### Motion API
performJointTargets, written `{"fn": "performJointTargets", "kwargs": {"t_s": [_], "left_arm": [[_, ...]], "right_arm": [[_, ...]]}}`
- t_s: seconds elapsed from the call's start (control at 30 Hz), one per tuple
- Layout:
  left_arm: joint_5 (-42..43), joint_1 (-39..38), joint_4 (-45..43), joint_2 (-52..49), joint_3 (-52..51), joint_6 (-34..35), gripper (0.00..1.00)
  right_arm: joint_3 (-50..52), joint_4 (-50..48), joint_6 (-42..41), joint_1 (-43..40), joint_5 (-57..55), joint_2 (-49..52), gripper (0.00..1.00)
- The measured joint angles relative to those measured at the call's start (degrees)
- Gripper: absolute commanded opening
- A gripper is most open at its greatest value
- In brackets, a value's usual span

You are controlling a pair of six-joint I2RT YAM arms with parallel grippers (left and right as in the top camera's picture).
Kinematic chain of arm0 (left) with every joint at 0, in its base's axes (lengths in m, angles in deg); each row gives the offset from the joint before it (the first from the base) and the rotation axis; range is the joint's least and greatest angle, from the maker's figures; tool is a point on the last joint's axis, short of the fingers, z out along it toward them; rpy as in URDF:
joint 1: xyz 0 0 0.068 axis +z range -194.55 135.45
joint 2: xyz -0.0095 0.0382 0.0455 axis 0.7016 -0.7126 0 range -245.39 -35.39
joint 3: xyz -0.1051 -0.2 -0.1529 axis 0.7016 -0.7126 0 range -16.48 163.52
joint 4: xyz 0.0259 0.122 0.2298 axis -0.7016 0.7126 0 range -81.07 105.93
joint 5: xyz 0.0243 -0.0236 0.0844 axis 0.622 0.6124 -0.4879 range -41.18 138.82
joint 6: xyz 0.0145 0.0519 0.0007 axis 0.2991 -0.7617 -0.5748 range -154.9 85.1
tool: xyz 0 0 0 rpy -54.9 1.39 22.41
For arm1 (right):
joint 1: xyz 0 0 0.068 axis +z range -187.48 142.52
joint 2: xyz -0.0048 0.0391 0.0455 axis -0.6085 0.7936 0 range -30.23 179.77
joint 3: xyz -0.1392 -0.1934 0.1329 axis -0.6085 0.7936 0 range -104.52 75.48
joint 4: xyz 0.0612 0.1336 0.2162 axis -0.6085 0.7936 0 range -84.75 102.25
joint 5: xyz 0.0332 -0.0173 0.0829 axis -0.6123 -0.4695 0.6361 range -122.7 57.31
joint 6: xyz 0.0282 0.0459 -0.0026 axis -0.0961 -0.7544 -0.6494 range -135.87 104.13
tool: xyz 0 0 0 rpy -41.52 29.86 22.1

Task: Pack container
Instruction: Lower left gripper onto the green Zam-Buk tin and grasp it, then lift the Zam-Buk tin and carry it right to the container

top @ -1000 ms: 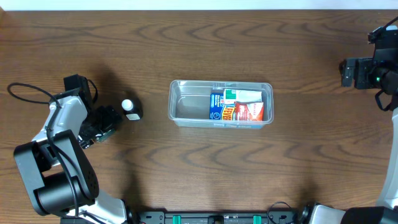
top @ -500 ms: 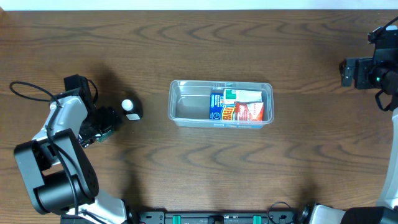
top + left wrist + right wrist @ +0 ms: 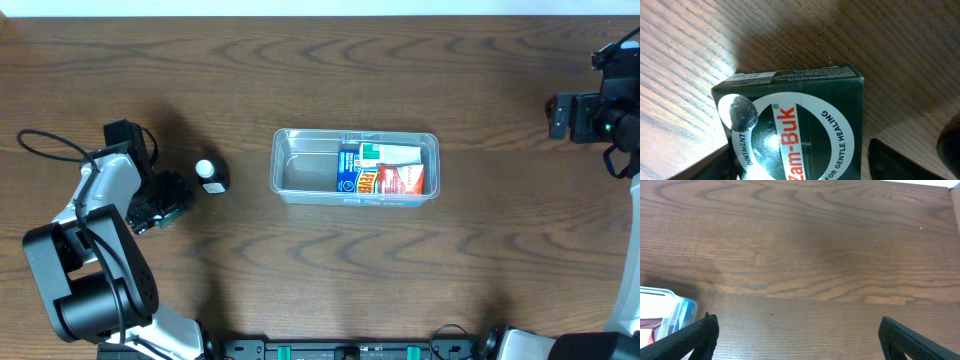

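Dark wood-grain table [image 3: 320,275] under clear container [image 3: 303,172]

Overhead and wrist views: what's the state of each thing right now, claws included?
container: upright, no lid, right part filled, left part bare.
packets: lying inside the container.
Zam-Buk box: on the table, outside the container.
left claw: open, straddling the Zam-Buk box, gap visible on one side.
right claw: open, empty, over the table.
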Motion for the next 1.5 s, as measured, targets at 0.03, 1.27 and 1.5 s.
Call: {"fn": "performJointTargets", "kwargs": {"t_s": [0.03, 1.27, 1.5], "left_arm": [[0.02, 0.0, -0.02, 0.0, -0.02, -0.13, 0.75], [5.2, 0.26, 12.44, 1.97, 6.95, -0.22, 0.53], [6.93, 0.26, 16.17, 10.34, 12.11, -2.56, 0.53]], "right_arm": [[0.0, 0.0, 0.0, 0.0, 0.0, 0.0, 0.99], [0.0, 0.0, 0.0, 0.0, 0.0, 0.0, 0.99], [-0.02, 0.0, 0.0, 0.0, 0.0, 0.0, 0.99]]}}
